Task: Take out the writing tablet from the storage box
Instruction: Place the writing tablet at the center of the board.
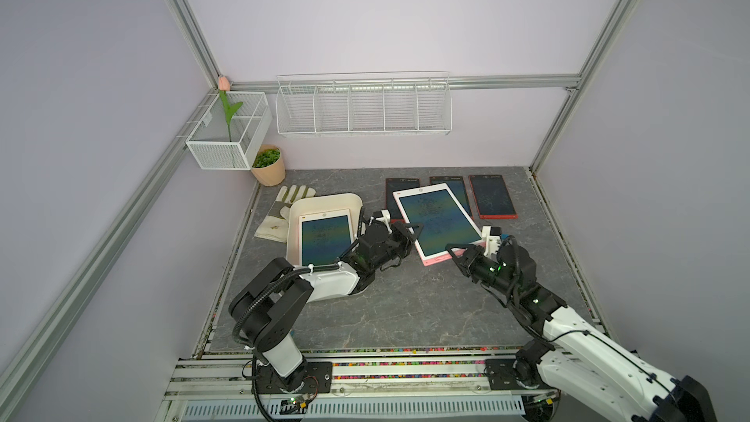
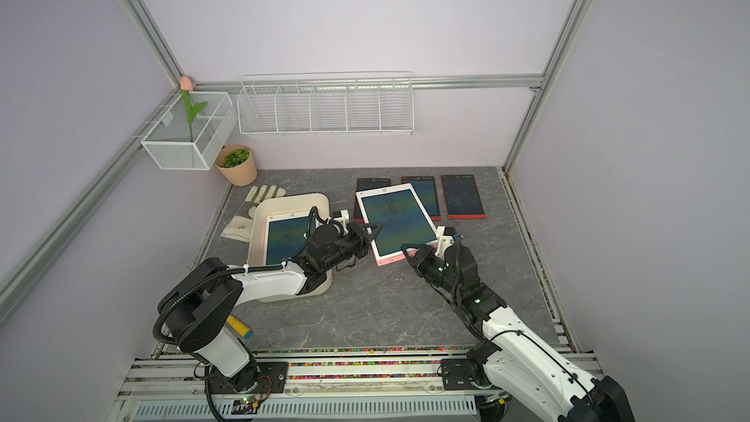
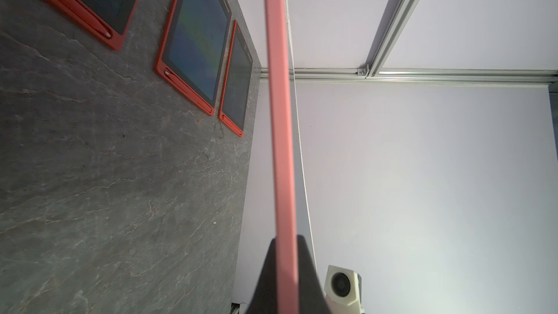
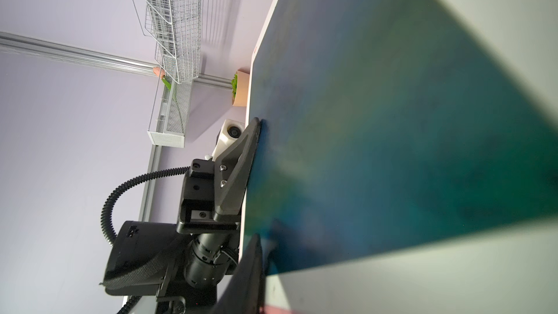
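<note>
My left jaws are clenched on the writing tablet (image 1: 436, 221). The left wrist view shows only its pink edge (image 3: 279, 116) running between them. The tablet hangs tilted above the table (image 1: 406, 310), outside the storage box (image 1: 345, 197), and hides parts of the red tablets (image 1: 492, 196) behind it. My right jaws straddle its near corner: one finger (image 4: 246, 270) lies on the screen and the other is hidden underneath, so I cannot tell whether they grip. My left arm covers the box's near end, where a second tablet (image 1: 326, 239) lies.

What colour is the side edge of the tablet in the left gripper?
Pink. The tablet shows edge-on, clearest in the left wrist view.
</note>
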Available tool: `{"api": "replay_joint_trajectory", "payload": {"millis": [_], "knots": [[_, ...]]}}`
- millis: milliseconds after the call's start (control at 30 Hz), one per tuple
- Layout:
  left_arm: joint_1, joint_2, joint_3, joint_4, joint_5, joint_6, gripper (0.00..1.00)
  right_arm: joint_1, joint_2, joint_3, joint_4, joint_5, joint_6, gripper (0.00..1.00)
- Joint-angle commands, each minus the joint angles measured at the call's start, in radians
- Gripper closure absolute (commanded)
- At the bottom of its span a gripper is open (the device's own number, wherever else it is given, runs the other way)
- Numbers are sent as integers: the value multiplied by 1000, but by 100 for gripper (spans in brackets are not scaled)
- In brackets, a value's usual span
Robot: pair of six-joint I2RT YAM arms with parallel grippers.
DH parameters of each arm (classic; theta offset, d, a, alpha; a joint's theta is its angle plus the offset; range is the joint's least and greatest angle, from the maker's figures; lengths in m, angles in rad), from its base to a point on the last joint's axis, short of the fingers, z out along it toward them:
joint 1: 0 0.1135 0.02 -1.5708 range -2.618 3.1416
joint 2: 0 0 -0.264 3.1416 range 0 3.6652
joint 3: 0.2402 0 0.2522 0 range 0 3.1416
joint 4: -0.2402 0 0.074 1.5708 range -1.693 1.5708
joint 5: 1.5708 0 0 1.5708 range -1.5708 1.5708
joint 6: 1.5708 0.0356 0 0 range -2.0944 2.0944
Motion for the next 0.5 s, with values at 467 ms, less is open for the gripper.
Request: {"api": "replay_joint_trajectory", "payload": {"millis": [467], "knots": [[-41,65,44,43,206,76,62,-31,-129,70,-93,118,-50,94]]}}
